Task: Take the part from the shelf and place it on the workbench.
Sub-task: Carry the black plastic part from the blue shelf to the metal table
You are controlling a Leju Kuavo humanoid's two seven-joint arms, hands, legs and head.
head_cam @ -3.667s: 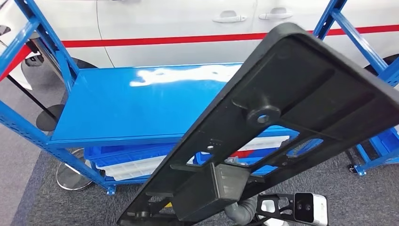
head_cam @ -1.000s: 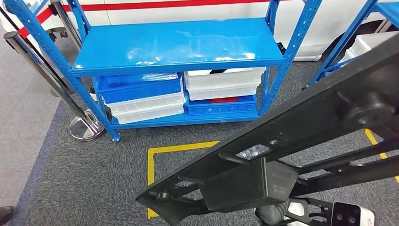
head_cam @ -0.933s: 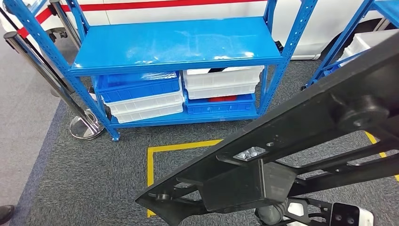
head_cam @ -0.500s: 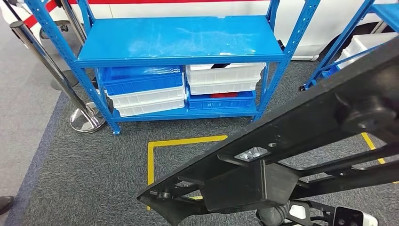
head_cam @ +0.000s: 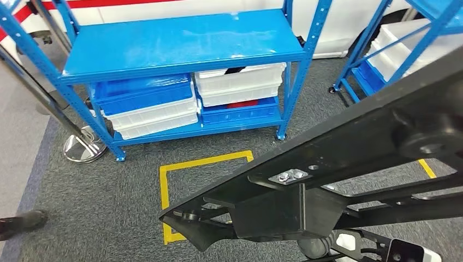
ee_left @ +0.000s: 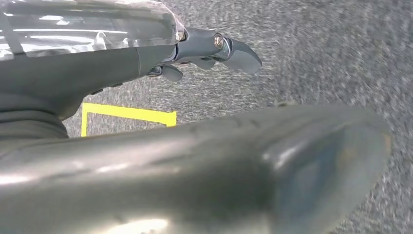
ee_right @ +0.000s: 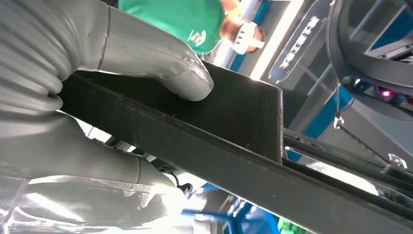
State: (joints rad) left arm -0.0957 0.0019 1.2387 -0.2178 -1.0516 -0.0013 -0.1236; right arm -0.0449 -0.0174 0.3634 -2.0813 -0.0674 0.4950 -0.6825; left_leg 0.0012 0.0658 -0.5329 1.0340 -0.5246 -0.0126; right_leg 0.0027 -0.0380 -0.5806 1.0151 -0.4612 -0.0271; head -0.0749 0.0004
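Note:
The part is a large black plastic panel with ribs, cut-outs and a boxy block. It slants across the lower right of the head view, above the carpet. My right hand grips its edge, with the thumb pressed on the flat face. In the head view the panel hides that hand, and a grey piece of wrist shows under it. My left hand hangs over the carpet, fingers apart, with nothing in it. The blue shelf stands beyond, its top level bare.
White bins and blue bins fill the shelf's lower level. A second blue rack stands at the right. A yellow tape square marks the carpet. A stanchion base and a person's shoe are at the left.
The whole view has shifted: the shelf now lies farther off and further left, so the camera has moved. The part stays in my right hand. A person's shoe shows more at the left.

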